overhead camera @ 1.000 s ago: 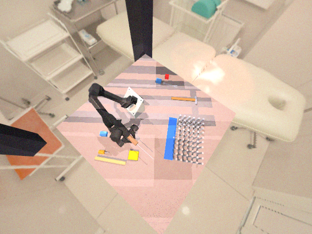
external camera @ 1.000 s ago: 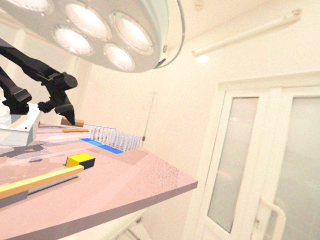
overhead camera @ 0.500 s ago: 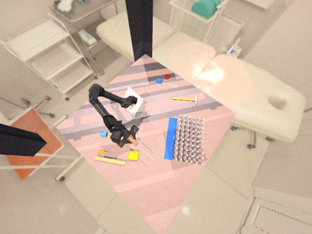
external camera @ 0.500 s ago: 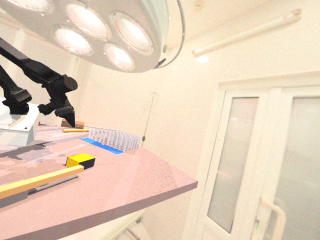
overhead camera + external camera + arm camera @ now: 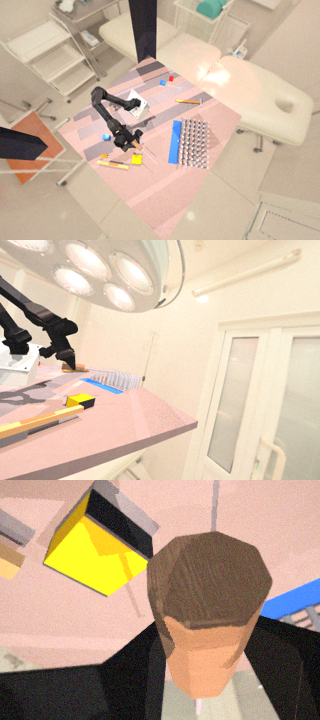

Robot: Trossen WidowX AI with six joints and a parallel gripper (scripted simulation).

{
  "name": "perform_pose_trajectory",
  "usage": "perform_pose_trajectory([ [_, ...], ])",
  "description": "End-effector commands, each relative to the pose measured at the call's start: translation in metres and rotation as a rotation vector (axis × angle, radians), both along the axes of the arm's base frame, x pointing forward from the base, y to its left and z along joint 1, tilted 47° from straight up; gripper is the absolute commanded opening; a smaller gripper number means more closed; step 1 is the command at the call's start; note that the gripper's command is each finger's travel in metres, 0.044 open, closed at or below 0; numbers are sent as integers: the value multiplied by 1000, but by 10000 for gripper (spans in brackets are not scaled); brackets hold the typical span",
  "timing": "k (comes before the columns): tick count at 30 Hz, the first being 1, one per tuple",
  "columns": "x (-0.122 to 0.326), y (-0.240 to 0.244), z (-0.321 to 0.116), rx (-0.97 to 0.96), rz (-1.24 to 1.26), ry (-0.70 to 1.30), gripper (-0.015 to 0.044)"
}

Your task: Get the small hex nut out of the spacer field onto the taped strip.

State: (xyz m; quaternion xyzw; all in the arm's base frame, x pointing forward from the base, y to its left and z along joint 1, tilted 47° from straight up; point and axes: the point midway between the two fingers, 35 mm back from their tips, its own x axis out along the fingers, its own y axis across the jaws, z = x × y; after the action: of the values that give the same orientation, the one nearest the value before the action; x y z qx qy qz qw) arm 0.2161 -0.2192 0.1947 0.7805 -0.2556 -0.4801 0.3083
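Note:
My gripper [image 5: 133,141] [image 5: 73,366] [image 5: 198,624] is shut on the wooden handle [image 5: 137,145] [image 5: 80,367] [image 5: 210,590] of a thin-rod tool. It holds the tool above the table, left of the blue taped strip [image 5: 174,147] [image 5: 99,385] [image 5: 295,597] in the top view. The thin rod [image 5: 151,158] points toward the lower right there, clear of the strip. The metal spacers [image 5: 194,142] [image 5: 121,379] stand in rows beyond the strip. A small pale speck [image 5: 178,141] on the strip, near its spacer-side edge, looks like the nut. The rod's tip is hidden in the wrist view.
A yellow block [image 5: 136,159] [image 5: 80,399] [image 5: 97,555] lies near the tool. A long yellow bar [image 5: 121,166] [image 5: 41,420], an orange item [image 5: 103,156] and a blue block [image 5: 105,137] lie left. A hammer [image 5: 188,101], a wrench [image 5: 174,87] and small red and blue blocks lie behind.

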Motion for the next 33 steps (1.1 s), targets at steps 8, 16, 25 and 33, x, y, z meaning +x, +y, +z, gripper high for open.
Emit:
perform_pose_trajectory([
  [8,3,-6,-5,1,10,-1,0],
  [16,3,-12,-10,2,10,-1,0],
  [25,3,-18,-15,2,10,0,0],
  [33,3,-23,-20,3,10,0,0],
])
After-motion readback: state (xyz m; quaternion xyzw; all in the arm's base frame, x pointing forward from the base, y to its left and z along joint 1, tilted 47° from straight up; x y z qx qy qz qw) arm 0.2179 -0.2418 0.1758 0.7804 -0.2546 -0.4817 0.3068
